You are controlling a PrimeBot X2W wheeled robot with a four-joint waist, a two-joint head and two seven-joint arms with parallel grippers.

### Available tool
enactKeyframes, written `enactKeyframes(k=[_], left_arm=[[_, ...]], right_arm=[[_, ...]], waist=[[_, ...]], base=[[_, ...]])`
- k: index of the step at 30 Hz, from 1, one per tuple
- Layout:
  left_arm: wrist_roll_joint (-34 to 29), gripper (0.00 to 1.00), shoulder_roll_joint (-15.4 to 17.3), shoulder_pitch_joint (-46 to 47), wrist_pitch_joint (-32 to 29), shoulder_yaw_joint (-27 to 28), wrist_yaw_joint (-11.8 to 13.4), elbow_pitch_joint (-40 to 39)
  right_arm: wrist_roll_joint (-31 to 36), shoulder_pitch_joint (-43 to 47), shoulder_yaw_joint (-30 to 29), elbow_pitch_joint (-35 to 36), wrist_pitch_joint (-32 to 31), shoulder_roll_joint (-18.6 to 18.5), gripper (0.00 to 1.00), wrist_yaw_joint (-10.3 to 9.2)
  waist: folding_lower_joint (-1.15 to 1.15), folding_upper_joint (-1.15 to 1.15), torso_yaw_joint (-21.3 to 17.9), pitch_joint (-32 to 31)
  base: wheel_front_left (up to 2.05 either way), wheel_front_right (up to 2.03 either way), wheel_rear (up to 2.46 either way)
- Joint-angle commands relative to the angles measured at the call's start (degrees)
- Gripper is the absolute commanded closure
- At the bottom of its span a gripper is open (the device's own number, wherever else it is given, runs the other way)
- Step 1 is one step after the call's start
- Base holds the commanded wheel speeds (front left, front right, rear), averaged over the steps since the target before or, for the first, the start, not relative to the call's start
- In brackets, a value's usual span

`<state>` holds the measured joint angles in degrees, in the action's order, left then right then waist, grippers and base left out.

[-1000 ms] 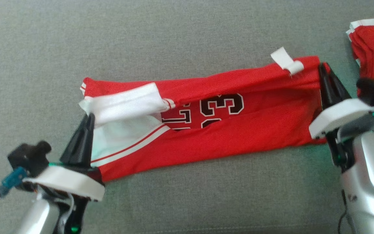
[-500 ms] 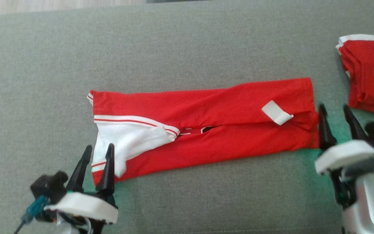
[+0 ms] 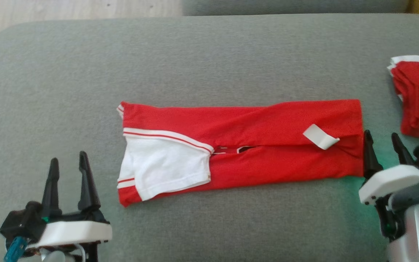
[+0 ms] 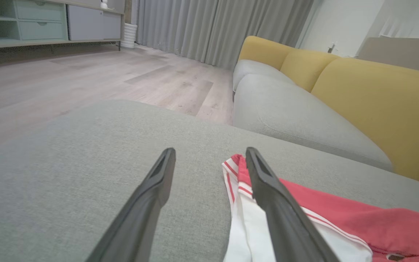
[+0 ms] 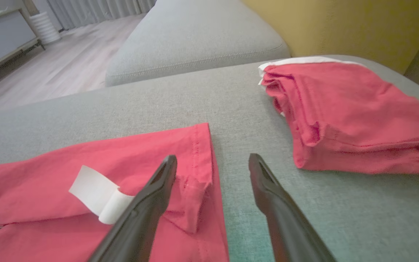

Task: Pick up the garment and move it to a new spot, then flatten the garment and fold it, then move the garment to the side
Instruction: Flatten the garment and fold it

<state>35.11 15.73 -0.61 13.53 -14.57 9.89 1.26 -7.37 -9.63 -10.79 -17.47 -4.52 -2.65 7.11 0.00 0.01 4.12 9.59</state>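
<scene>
Two red things lie on a big grey cushion (image 3: 209,58). The garment (image 3: 260,120) is in the middle, lying flat. It is folded into a long strip that runs from left to right. Its white part (image 3: 162,167), with thin red stripes, is at the left end. A small white tag (image 3: 320,136) curls up near the right end.

The left hand (image 3: 68,157) sits low on the cushion, near the garment's lower left corner but not touching it. Its two dark fingers are spread wide, with nothing between them. The right hand (image 3: 381,134) is at the garment's right edge. Its fingers are spread wide too. One finger is right by the edge, and there is just grey cushion between the two.

The other red thing is a pile of folded cloth (image 3: 418,98). It lies farther right, apart from the garment.
</scene>
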Motion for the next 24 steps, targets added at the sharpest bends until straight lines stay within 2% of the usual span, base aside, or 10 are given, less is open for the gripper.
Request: enactKeyframes(k=[1, 7, 13, 14, 15, 16, 17, 18, 24], left_arm=[[-0.6, 0.0, 0.4, 0.5, 0.7, 2.6, 0.4, -1.9], [-0.8, 0.0, 0.0, -0.9, 0.9, 3.3, 1.4, -2.8], [-1.5, 0.0, 0.2, -1.7, 1.1, 3.5, 1.9, -3.4], [-1.5, 0.0, 0.2, -1.7, 1.1, 3.5, 1.9, -3.4], [-1.6, 0.0, 0.2, -1.6, 1.1, 3.4, 2.0, -3.5], [-1.7, 0.0, 0.3, -1.6, 1.1, 3.4, 2.1, -3.5], [-1.7, 0.0, 0.3, -1.5, 1.1, 3.4, 2.1, -3.5], [-1.8, 0.0, 0.3, -1.5, 1.1, 3.3, 2.2, -3.5], [-2.2, 0.0, 0.4, -1.5, 0.9, 2.7, 2.2, -3.5]], right_arm=[[0.5, -2.8, 1.4, 1.3, -0.4, -0.6, 0.0, 0.37], [2.7, -4.9, 0.4, -6.0, -3.7, -2.4, 0.0, 0.37], [3.0, -5.1, -1.0, -10.6, -6.1, -2.2, 0.0, 0.37], [2.8, -5.3, -1.0, -11.2, -6.4, -2.1, 0.11, 0.37], [2.5, -5.5, -0.9, -12.0, -7.0, -2.1, 0.47, 0.37], [2.2, -5.8, -0.6, -12.6, -7.4, -2.0, 0.6, 0.37], [2.0, -6.2, -0.4, -13.1, -7.7, -2.0, 0.82, 0.37], [1.9, -6.6, 0.0, -13.5, -7.8, -2.0, 1.0, 0.37], [0.7, -9.0, 0.6, -13.3, -5.4, -2.5, 1.0, 0.37]], waist=[[0.0, -0.01, 0.7, 0.1], [0.0, -0.01, 3.4, 0.7], [0.0, -0.01, 4.6, 1.0], [0.0, -0.01, 4.7, 1.0], [0.0, -0.01, 4.7, 0.9], [0.0, -0.01, 4.6, 0.9], [0.0, -0.01, 4.4, 0.8], [0.0, -0.01, 4.2, 0.8], [0.0, -0.01, 1.9, -0.3]], base=[[0.0, 0.0, 0.0], [0.0, 0.0, 0.0], [0.0, 0.0, 0.0], [0.0, 0.0, 0.0], [0.0, 0.0, 0.0], [0.0, 0.0, 0.0], [0.0, 0.0, 0.0], [0.0, 0.0, 0.0], [0.0, 0.0, 0.0]])
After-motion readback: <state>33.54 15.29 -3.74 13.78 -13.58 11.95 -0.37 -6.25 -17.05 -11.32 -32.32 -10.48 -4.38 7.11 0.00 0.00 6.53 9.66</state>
